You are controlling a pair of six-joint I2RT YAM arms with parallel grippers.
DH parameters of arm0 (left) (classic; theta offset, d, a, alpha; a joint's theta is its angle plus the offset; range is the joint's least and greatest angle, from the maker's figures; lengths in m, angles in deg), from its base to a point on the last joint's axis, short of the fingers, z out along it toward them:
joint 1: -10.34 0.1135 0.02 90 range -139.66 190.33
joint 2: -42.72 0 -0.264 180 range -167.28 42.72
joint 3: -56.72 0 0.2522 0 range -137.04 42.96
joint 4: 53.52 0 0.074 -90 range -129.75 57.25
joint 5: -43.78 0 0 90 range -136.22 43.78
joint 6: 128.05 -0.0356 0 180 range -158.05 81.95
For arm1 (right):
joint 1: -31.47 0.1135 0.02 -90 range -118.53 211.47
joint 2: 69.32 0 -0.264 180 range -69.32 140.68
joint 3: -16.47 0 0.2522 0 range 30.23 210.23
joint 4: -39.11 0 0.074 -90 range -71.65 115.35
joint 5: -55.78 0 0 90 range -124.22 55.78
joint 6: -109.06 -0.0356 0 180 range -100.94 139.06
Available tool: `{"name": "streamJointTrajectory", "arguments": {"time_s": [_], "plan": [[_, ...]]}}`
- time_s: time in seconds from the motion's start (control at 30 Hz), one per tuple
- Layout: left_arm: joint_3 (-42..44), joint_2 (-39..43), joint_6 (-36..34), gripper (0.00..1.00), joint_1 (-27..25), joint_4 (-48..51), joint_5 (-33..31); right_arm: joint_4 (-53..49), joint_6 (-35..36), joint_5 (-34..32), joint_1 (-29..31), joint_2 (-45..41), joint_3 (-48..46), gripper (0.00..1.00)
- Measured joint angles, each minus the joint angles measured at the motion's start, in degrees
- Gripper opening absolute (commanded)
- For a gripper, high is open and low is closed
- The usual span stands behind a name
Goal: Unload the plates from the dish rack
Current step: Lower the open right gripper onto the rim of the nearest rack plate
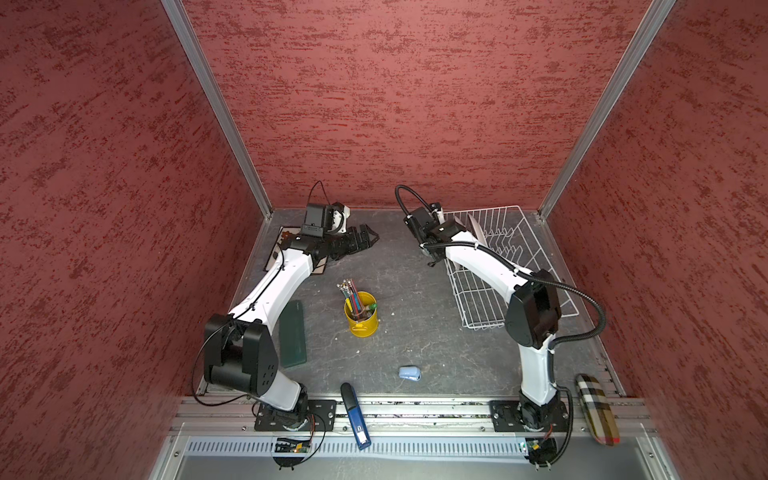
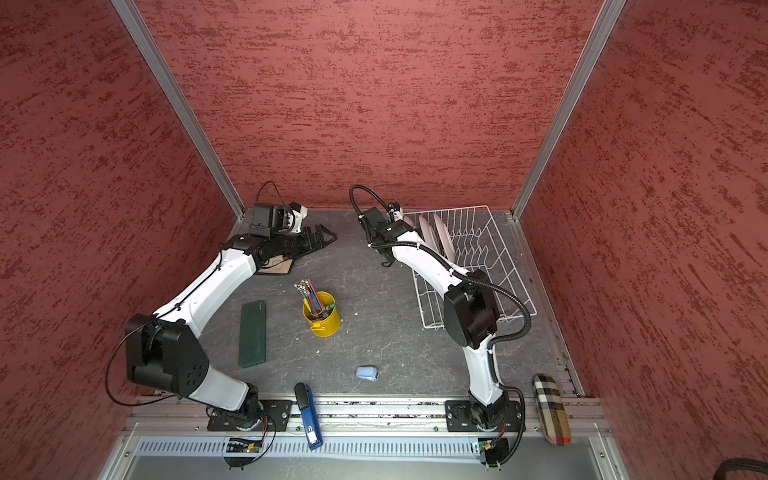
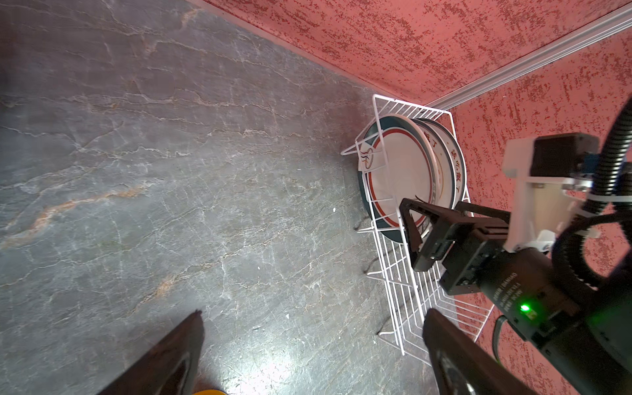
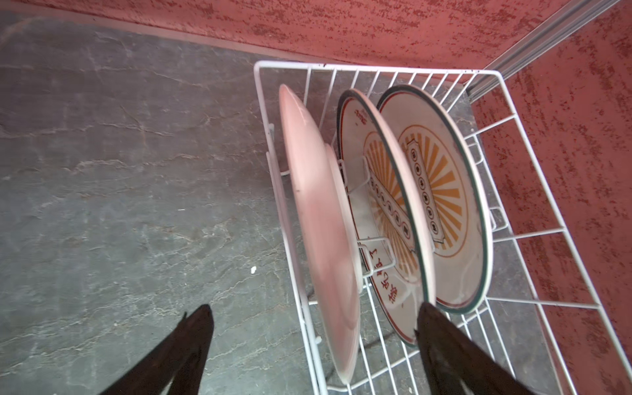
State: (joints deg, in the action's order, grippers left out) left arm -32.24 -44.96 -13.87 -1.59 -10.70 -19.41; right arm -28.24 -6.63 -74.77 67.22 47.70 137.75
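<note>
The jaws of the right gripper (image 4: 314, 306) are spread wide and empty, just before three round plates (image 4: 444, 205) stood upright in the dish rack (image 1: 536, 249). One fingertip (image 4: 427, 314) is seen at the middle plate's rim; contact cannot be told. The left gripper (image 3: 312, 314) is likewise spread, over bare counter (image 3: 171, 171).

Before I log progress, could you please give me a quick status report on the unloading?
Left gripper open, empty. Right gripper open, close to plates. Three stand upright in dish rack. Nothing blocking.

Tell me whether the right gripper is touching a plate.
Cannot tell. In the right wrist view one finger of the open right gripper overlaps the middle plate's rim, but no view shows contact or a gap.
</note>
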Motion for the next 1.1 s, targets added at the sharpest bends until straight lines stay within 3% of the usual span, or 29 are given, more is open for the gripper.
{"name": "streamJointTrajectory", "arguments": {"time_s": [0.13,0.3,0.57,0.8,1.1], "plan": [[0.00,0.00,0.52,1.00,0.00,-0.09,0.33,-0.02,0.20,-1.29,0.00,0.02,0.00,0.87],[0.00,-0.07,1.16,0.99,0.00,-0.48,0.68,-0.02,1.33,-2.78,0.00,1.22,1.27,0.75],[0.00,-0.15,1.75,0.99,0.00,-0.59,0.76,-0.04,2.23,-4.37,0.00,2.47,1.73,0.73],[0.02,-0.39,1.97,0.99,-0.07,-0.66,0.76,-0.13,3.17,-6.40,0.00,3.63,1.73,0.62],[0.02,-0.52,2.05,1.00,-0.66,-0.66,0.74,-0.24,4.42,-8.74,0.00,4.26,1.73,0.62]]}}
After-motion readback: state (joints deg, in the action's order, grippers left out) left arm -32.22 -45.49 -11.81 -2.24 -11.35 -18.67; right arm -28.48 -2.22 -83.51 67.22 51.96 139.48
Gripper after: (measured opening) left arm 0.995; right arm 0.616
